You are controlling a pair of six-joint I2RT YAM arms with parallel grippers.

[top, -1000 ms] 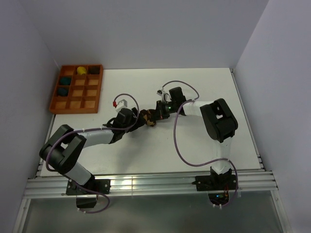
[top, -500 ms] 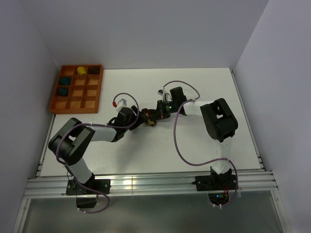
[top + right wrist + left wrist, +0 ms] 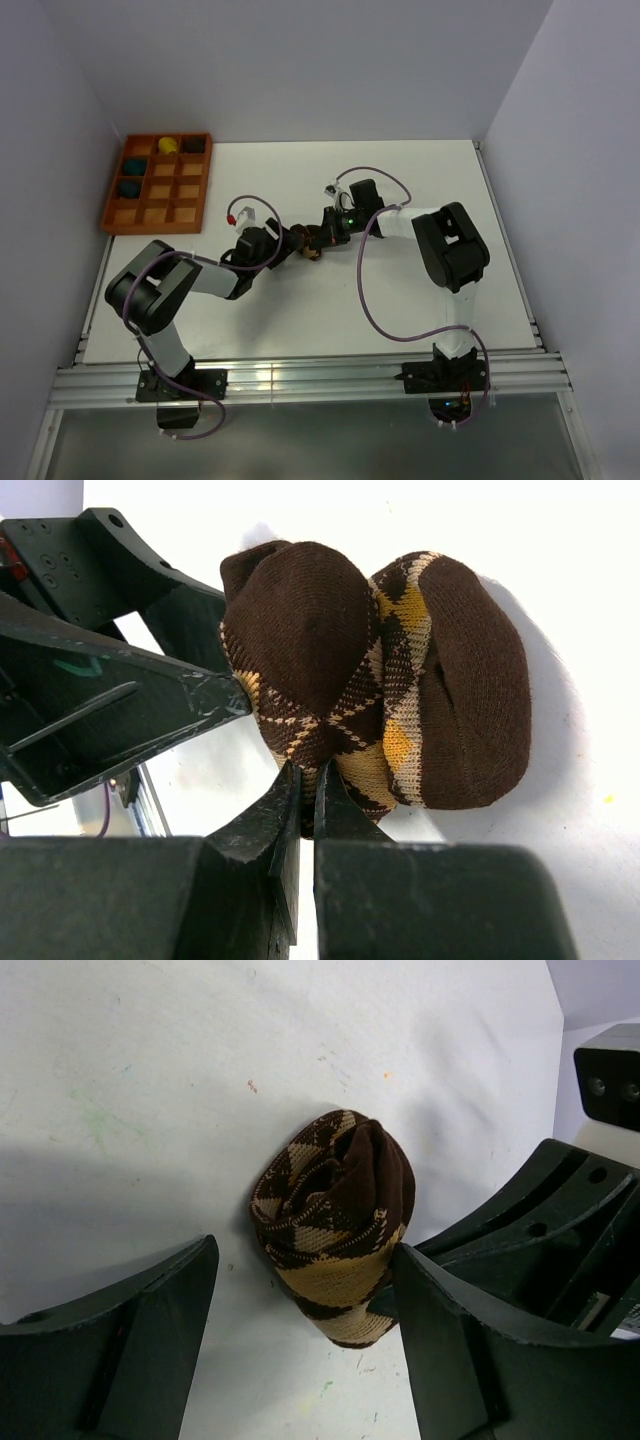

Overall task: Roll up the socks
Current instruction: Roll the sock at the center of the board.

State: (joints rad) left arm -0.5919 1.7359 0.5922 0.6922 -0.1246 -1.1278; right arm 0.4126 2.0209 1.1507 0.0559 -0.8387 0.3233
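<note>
A white table (image 3: 400,300) closed in by pale walls fills our view from above. A metal rail (image 3: 300,385) runs along its near edge, where both arm bases are bolted.

Past the rail, towards the middle of the table, we find the dark-brown and tan argyle socks (image 3: 310,247), wound into a stubby roll lying on the surface. From above the roll is nearly buried between the two wrists.

The black left gripper (image 3: 303,1255) reaches in from the left with its jaws spread wide to either side of the roll. One finger (image 3: 440,1340) lies against the fabric and the other stands clear of it, so nothing is clamped.

The black right gripper (image 3: 305,780) comes in from the right, its jaws drawn together with only a slit between them. Its tips press at the roll's edge, and we cannot tell whether any fabric is nipped there.

Farther off, at the far left corner, sits an orange-brown compartment tray (image 3: 165,212). It holds teal sock balls (image 3: 135,167), a yellow sock ball (image 3: 167,145) and a dark lump (image 3: 193,145) that we cannot make out.
</note>
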